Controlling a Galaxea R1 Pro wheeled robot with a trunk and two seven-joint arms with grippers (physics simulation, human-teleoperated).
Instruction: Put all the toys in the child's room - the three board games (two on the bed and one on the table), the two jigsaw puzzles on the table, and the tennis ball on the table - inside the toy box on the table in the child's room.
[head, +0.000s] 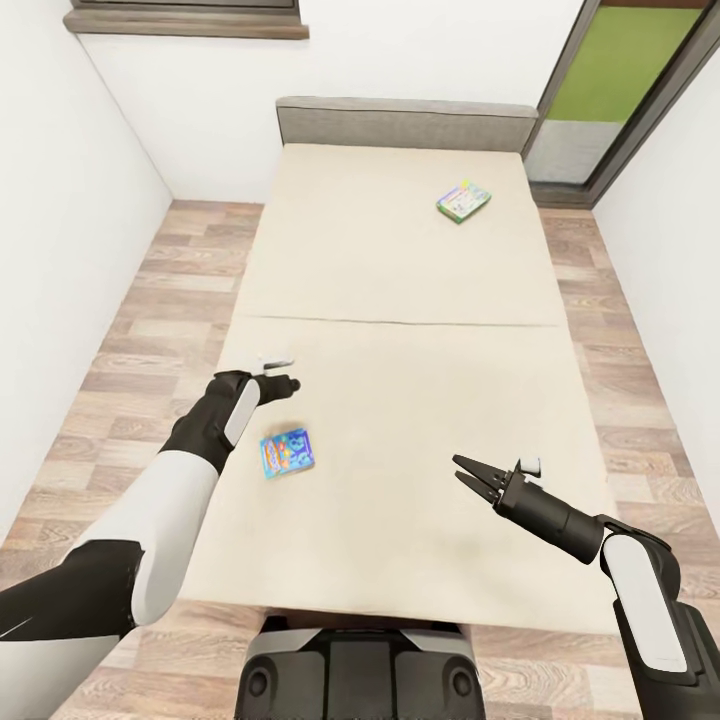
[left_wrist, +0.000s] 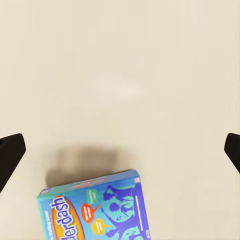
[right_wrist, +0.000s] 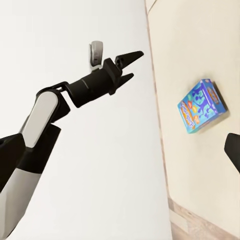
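As seen from the head camera, the robot stands at the foot of the bed (head: 400, 260), whose cream mattress carries two board games: the blue board game (head: 287, 452) lies flat near the robot, and the white-green board game (head: 463, 201) lies far up toward the grey headboard (head: 400, 122). The left pincer (head: 283, 385) hangs over the mattress just beyond the blue box, wrist bent so the fingers point down, a pose that suits a descent from above. The right pincer (head: 470, 478) is held level over the near mattress, well apart from both boxes, its fingers slightly spread and empty; it appears parked clear of the left arm's work.

From the left wrist camera, looking straight down, the blue board game (left_wrist: 95, 207) lies partly in frame with its shadow beside it; the two dark fingertips (left_wrist: 10, 155) stand wide apart at opposite edges with nothing between them, so the pincer is not yet centred on the box.

From the right wrist camera, the left pincer (right_wrist: 131, 64) reads as parted and empty, and the blue board game (right_wrist: 201, 106) rests untouched on the bed.
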